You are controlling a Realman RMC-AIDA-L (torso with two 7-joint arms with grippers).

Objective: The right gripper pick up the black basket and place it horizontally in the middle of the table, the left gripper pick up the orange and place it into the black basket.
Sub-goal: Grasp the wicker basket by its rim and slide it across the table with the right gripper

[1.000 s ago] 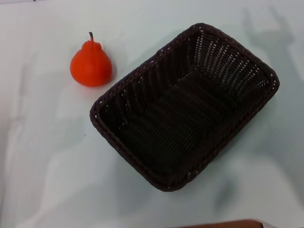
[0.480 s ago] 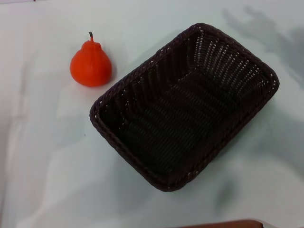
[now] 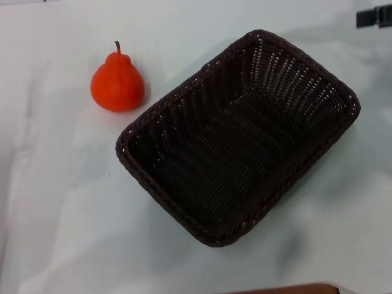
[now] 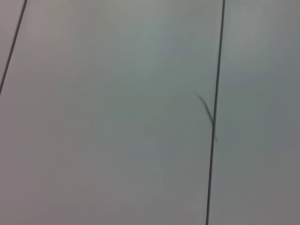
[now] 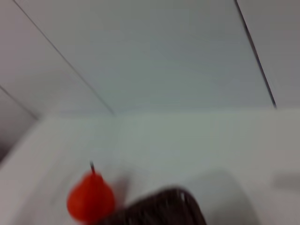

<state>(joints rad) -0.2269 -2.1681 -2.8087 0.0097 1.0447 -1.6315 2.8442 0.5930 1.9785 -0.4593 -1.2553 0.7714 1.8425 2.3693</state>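
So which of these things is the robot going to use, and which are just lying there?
For the job:
- black basket, empty, lying at a slant on the table
- orange, standing beside the basket, not touching it
- right gripper, just showing at the far right edge

Just lying about:
- nothing else is on the table

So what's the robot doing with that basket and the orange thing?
Nothing is being held yet. The basket sits empty and slanted on the table, and the orange stands beside its far left corner, not touching it. The right gripper is just peeking in at the far right edge of the head view, above the table and well away from the basket. The left gripper isn't in sight; its camera shows only a plain pale surface.
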